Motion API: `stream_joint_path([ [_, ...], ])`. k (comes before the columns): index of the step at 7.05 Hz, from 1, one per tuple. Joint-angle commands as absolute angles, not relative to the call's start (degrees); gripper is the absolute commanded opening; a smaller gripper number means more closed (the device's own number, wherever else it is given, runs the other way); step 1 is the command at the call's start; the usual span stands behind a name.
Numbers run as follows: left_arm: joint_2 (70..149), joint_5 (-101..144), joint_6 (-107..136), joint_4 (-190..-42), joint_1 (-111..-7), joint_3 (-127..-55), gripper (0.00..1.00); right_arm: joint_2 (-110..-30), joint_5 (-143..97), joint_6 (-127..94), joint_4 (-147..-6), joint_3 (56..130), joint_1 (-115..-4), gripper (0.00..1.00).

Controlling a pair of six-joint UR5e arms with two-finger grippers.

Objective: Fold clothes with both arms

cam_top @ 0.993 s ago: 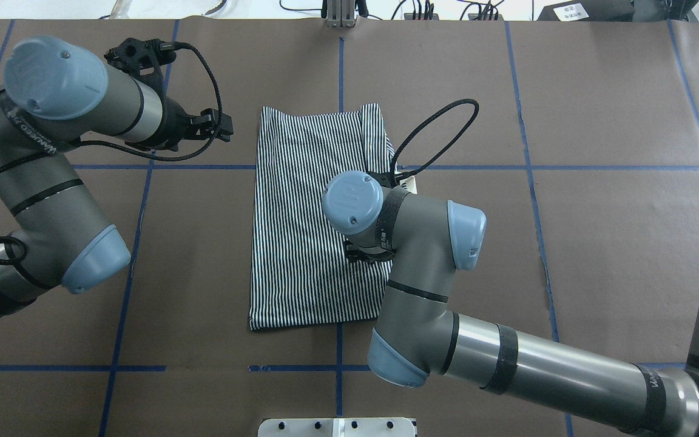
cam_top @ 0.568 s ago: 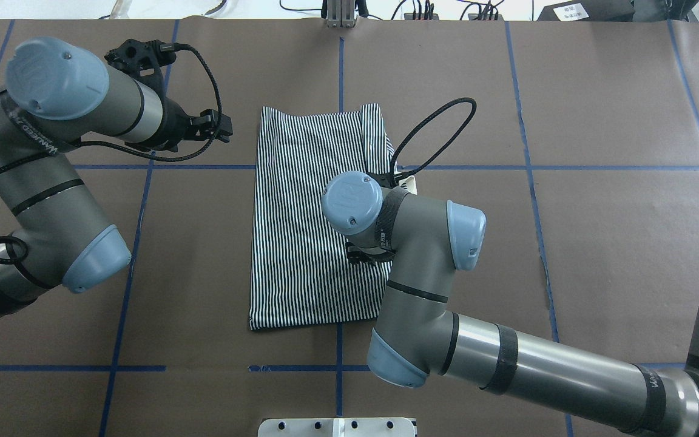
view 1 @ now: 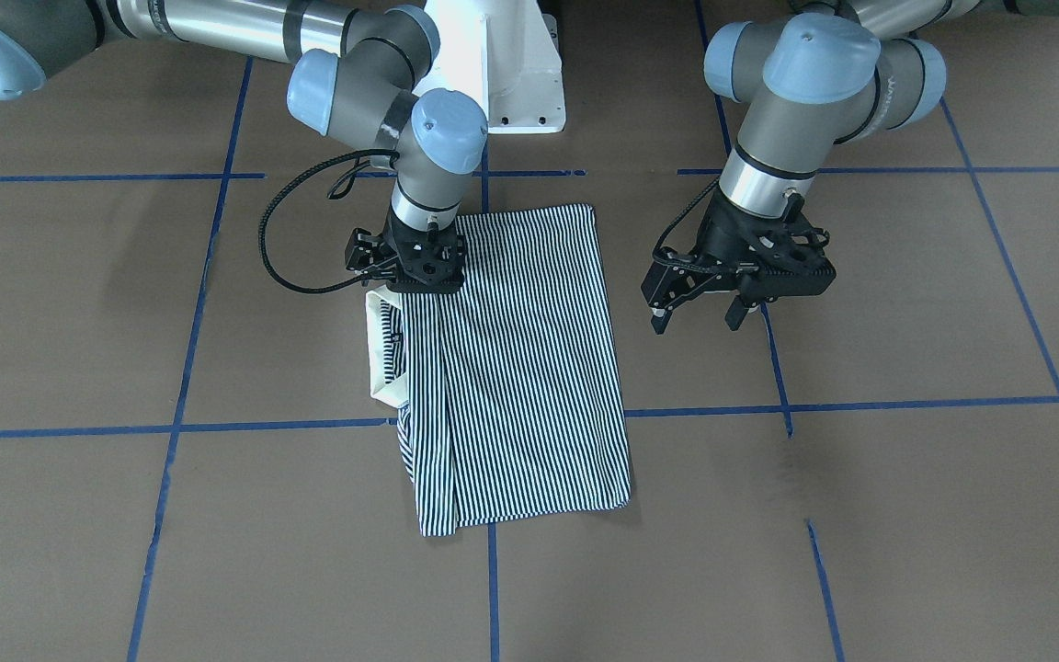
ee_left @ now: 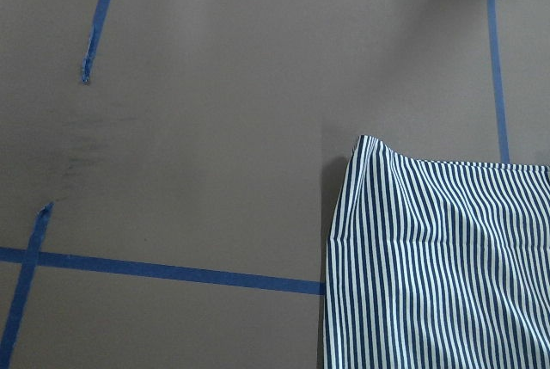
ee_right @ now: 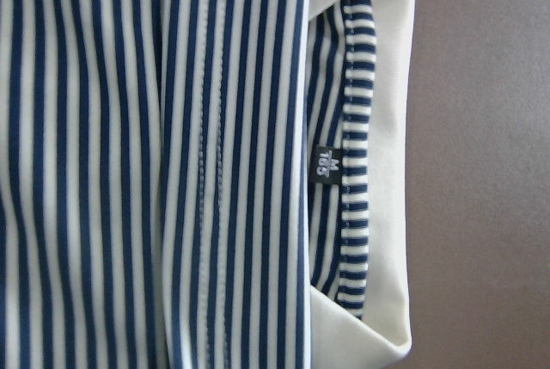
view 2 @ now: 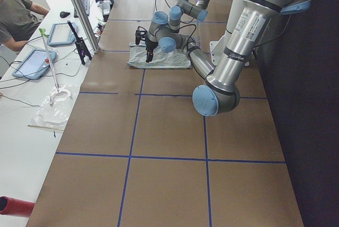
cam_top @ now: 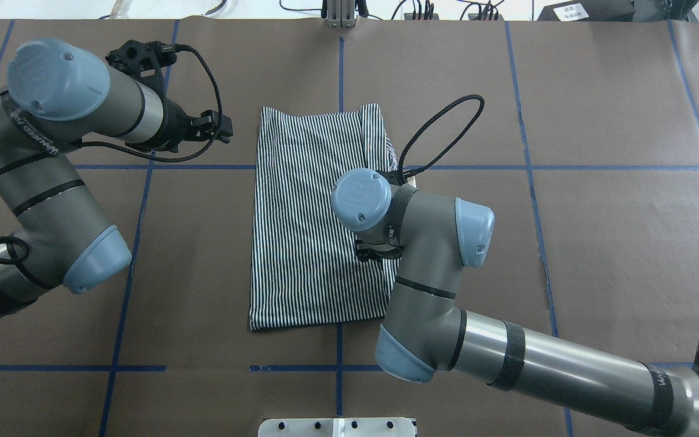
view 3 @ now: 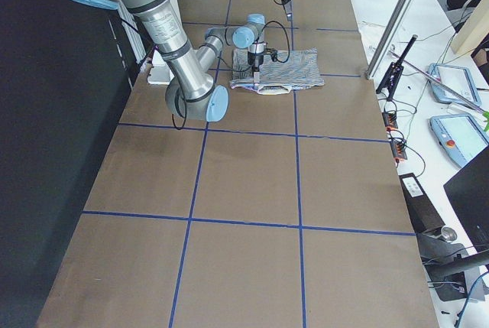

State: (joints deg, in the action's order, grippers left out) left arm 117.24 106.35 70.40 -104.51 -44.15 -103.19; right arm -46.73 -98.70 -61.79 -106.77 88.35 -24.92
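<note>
The black right gripper points straight down at the folded navy-and-white striped polo shirt, which lies flat directly beneath it. The shirt's cream collar sticks out just beside the gripper. Its fingers are hidden under the wrist, so I cannot tell whether it is clenched or released. The black left gripper hangs above the brown paper-covered tabletop, fingers spread and holding nothing. The shirt's long edge is near it but apart. Blue tape lines cross the tabletop.
</note>
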Motion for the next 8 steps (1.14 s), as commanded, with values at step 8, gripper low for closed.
stream_joint_path([
  [8, 117.33, 106.35, 70.58, -104.94, -43.95, -103.01, 1.0, -59.67, -96.25, -52.04, -110.3, 98.96, -29.44, 1.0],
])
